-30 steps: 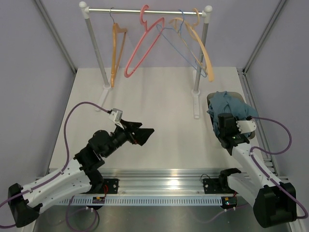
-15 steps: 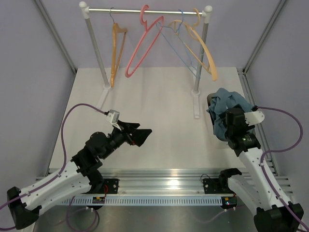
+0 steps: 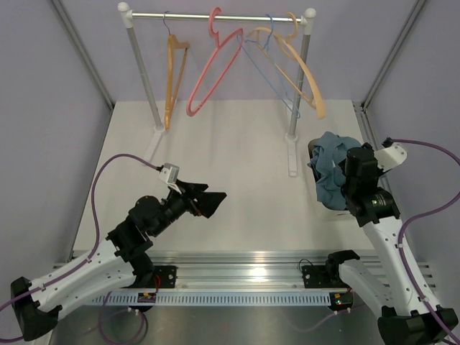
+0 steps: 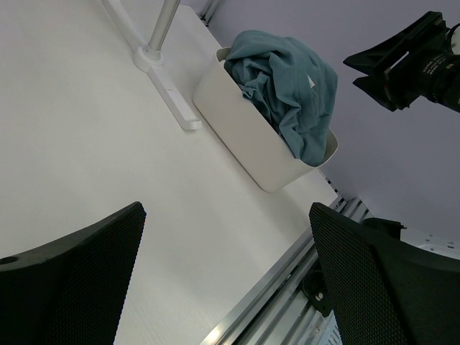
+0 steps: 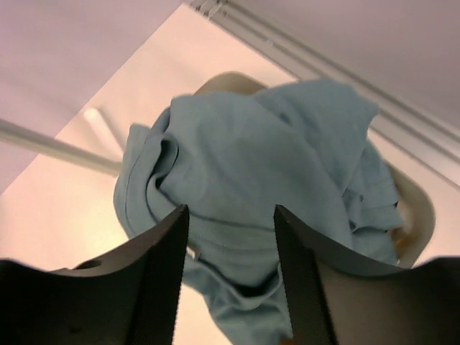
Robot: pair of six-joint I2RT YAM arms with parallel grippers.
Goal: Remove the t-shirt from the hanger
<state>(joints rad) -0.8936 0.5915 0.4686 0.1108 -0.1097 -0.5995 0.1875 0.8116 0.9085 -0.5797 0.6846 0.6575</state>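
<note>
The teal-blue t-shirt (image 3: 329, 159) lies crumpled in a white bin (image 4: 244, 133) at the table's right side, also visible in the left wrist view (image 4: 287, 86) and the right wrist view (image 5: 259, 158). My right gripper (image 3: 346, 172) hovers just above it, open (image 5: 230, 215), with the cloth behind its jaws and nothing between them. The orange-tan hanger (image 3: 172, 72) with the wire hook hangs bare at the left of the rail. My left gripper (image 3: 208, 199) is open (image 4: 226, 210) above the middle-left of the table, holding nothing.
A clothes rack (image 3: 215, 16) stands at the back with a pink hanger (image 3: 212, 72), a thin blue wire hanger (image 3: 269, 72) and a paler tan hanger (image 3: 302, 75). Its right post and foot (image 3: 291, 154) stand close beside the bin. An aluminium rail (image 3: 244, 269) runs along the near edge.
My right gripper opened and pulled back up and to the right off the t-shirt, which stays in the bin. The paler tan hanger swung slightly. The left arm barely moved.
</note>
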